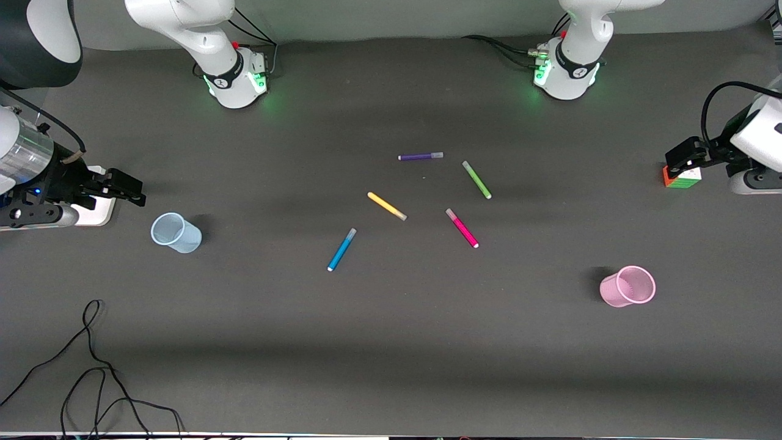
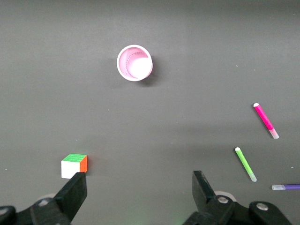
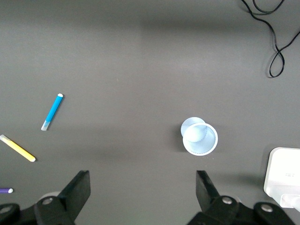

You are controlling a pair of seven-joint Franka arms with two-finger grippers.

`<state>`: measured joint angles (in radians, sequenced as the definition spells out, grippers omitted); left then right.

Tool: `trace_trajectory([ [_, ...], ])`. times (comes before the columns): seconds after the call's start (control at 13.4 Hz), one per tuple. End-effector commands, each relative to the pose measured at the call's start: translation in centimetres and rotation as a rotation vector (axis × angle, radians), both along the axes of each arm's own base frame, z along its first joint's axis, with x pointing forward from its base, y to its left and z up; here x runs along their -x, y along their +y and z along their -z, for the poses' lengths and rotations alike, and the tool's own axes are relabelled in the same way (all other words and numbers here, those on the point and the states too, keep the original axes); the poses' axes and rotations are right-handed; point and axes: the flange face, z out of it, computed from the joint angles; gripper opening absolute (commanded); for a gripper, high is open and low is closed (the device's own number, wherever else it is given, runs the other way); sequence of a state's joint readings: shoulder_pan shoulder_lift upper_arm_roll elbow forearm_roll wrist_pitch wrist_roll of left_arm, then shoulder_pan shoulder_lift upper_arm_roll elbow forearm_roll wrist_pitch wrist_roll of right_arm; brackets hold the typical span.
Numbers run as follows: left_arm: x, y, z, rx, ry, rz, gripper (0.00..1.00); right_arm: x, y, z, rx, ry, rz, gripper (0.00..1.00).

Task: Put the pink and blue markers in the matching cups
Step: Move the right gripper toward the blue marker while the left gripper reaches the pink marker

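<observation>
Dark tabletop (image 1: 391, 342): blue marker (image 1: 341, 249) lies slantwise mid-table, toward the right gripper (image 1: 125, 188) and blue cup (image 1: 175, 233); pink marker (image 1: 462, 228) slants toward the left gripper (image 1: 684, 160) and pink cup (image 1: 627, 286). Both grippers hover at the table ends, fingers spread, empty.

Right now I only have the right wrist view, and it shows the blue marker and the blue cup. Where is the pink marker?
Observer: The pink marker lies flat near the table's middle. It is toward the left arm's end from the yellow pen.
Operator: And the pink cup?
Observer: The pink cup stands upright toward the left arm's end, nearer the front camera than the pink marker.
Operator: Where are the tools?
Observer: The left tool waits open and empty by a coloured cube. The right tool is also open, near the blue cup.
</observation>
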<state>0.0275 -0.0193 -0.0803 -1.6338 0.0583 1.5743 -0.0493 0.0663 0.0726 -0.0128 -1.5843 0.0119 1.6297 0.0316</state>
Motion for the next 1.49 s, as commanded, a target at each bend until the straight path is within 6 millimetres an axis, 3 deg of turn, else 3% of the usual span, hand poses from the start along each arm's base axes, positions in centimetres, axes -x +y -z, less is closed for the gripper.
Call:
trace_trajectory([
  [0.0, -0.1, -0.3, -0.6, 0.004, 0.016, -0.009, 1.0, -0.1, 0.1, 0.3, -0.009, 0.006, 0.02, 1.0],
  [0.15, -0.1, -0.4, -0.5, 0.004, 0.021, -0.007, 1.0, -0.2, 0.2, 0.8, -0.008, 0.027, 0.015, 1.0],
  [0.22, -0.1, -0.7, -0.5, 0.004, 0.021, -0.003, 1.0, -0.5, 0.4, 2.0, -0.01, 0.056, 0.018, 1.0],
  [0.37, -0.4, -2.8, 0.6, 0.001, 0.04, 0.0, 1.0, -1.0, 3.6, 4.7, -0.027, 0.118, 0.008, 1.0],
  [0.52, -1.8, -6.3, 5.3, -0.012, 0.125, -0.044, 1.0, -2.3, 6.2, 9.2, -0.082, 0.204, 0.058, 1.0],
  [0.75, -2.7, -14.0, 12.0, -0.064, 0.196, -0.137, 1.0, -4.5, 9.0, 17.0, -0.235, 0.372, 0.196, 1.0],
  [0.97, -3.2, -18.7, 18.8, -0.075, 0.267, -0.122, 1.0, -5.8, 14.1, 23.5, -0.239, 0.497, 0.321, 1.0],
  [1.19, -2.2, -25.1, 26.3, -0.112, 0.306, -0.205, 1.0, -6.7, 18.4, 29.8, -0.214, 0.594, 0.455, 1.0],
  [1.42, 0.2, -30.6, 32.2, -0.188, 0.31, -0.349, 1.0, -7.7, 19.4, 34.1, -0.226, 0.569, 0.514, 1.0],
])
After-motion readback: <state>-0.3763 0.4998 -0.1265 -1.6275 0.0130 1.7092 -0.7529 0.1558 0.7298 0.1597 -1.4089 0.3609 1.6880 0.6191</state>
